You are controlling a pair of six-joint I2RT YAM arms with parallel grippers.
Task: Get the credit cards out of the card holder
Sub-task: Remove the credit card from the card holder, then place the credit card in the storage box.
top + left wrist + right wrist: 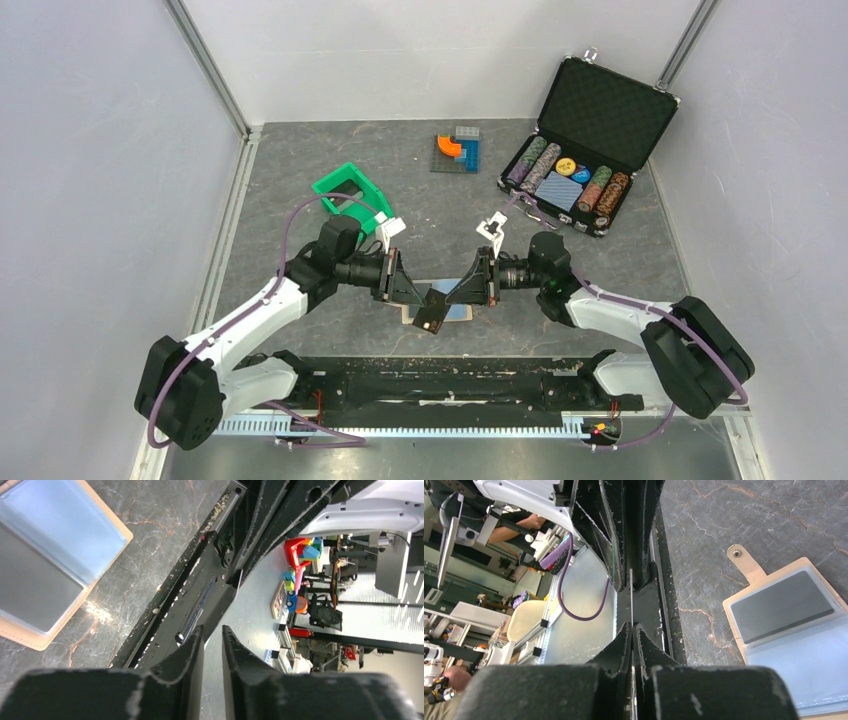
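Above the tan bifold holder [804, 655], a thin dark card [432, 314] is pinched by the right gripper [631, 626] alone; left gripper [212, 630] narrowly parted; slippage is risked.

From where I stand, the left arm [250, 320] and the right arm [620, 312] both rise from their bases at the near edge of the table [330, 150]. Each bends at the elbow, so the two wrists lie almost level and point straight at each other, just in from the middle of that edge. The left gripper [422, 298] and right gripper [452, 296] meet nearly tip to tip: the left's fingers [190, 652] stand a narrow slit apart, while the right's fingers [621, 645] are pinched tight on a credit card [432, 314].
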